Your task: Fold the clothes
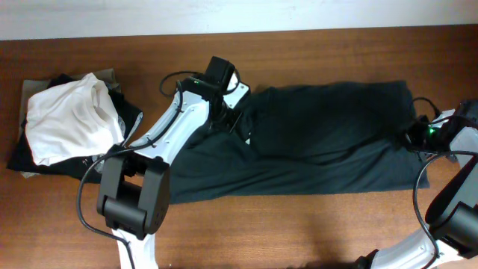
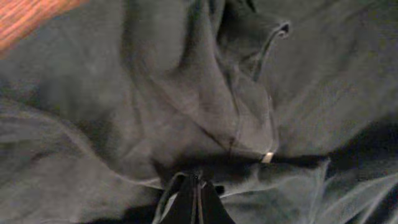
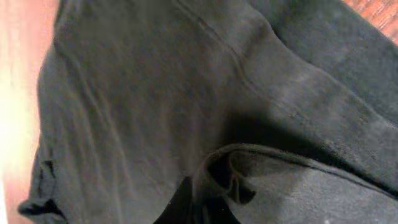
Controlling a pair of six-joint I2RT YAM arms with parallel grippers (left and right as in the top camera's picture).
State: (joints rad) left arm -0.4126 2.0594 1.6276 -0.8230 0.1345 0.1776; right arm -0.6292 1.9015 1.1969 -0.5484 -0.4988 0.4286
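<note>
The dark charcoal T-shirt (image 1: pixel 321 142) lies spread across the middle and right of the wooden table, folded lengthwise, its lettering hidden. My left gripper (image 1: pixel 233 119) is at the shirt's left end, shut on a pinch of the fabric (image 2: pixel 196 180); the left wrist view shows a hem and a small tag (image 2: pixel 267 157). My right gripper (image 1: pixel 415 136) is at the shirt's right edge, shut on a bunched fold of the fabric (image 3: pixel 224 180).
A white folded shirt (image 1: pixel 67 116) lies on a stack of grey and black garments (image 1: pixel 127 112) at the far left. Bare wooden table (image 1: pixel 299 224) runs along the front. The left arm's base (image 1: pixel 131 198) stands at the front left.
</note>
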